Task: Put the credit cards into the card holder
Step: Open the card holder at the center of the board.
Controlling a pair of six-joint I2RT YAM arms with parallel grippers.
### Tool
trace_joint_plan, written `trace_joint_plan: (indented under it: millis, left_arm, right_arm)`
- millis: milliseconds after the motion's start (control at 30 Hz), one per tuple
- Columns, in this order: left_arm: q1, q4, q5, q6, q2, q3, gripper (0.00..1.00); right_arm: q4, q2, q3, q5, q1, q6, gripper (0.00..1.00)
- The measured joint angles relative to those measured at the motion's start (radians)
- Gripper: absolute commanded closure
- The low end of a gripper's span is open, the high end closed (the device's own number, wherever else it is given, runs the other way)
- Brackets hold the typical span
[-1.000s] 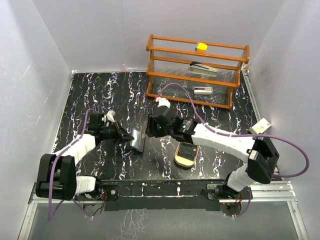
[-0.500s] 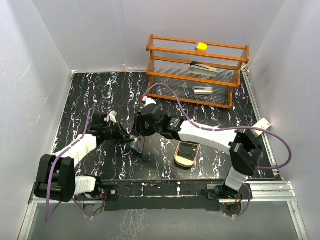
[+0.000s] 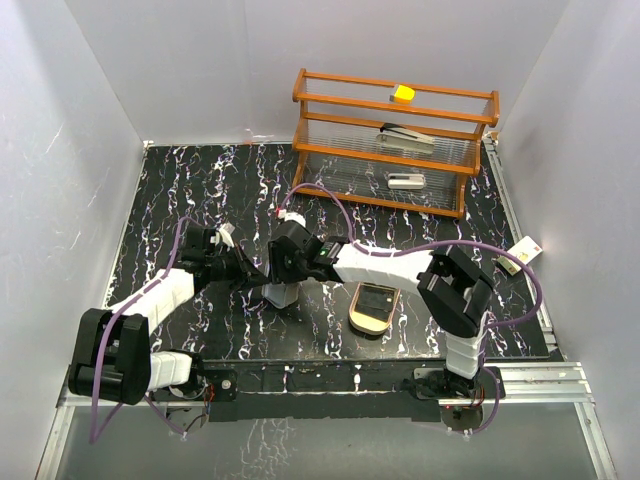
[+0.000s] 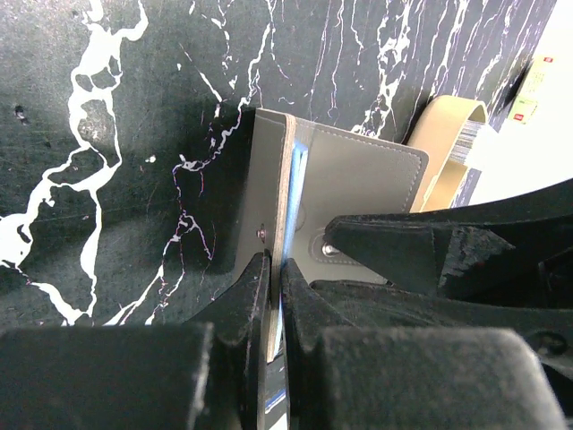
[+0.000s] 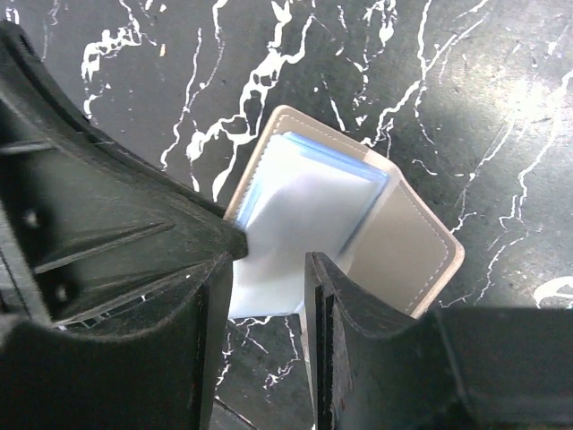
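One pale-blue credit card [image 5: 304, 197] seen part-way into card holder [image 5: 407, 242], directly under right gripper [image 5: 269, 260] tips; jaws part-open there, not pinching. Left gripper [image 4: 276, 269] clamped tight on holder's flap, rest of holder just ahead of its tips. Could bow or jam card if pushed off-axis; could drag flap out of left pinch if pushed hard. Wooden tray [image 3: 373, 307] behind right gripper, beside forearm; rack [image 3: 395, 140] well beyond. Main crowding: both grippers nearly tip to tip.
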Motion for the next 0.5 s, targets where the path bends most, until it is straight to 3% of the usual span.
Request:
trace_joint_plan:
  millis: [500]
  left_arm:
    - [0.000,0.006,0.000,-0.005,0.000,-0.020,0.93]
  right_arm:
    - [0.106,0.002,-0.137,-0.041,-0.044,0.063,0.59]
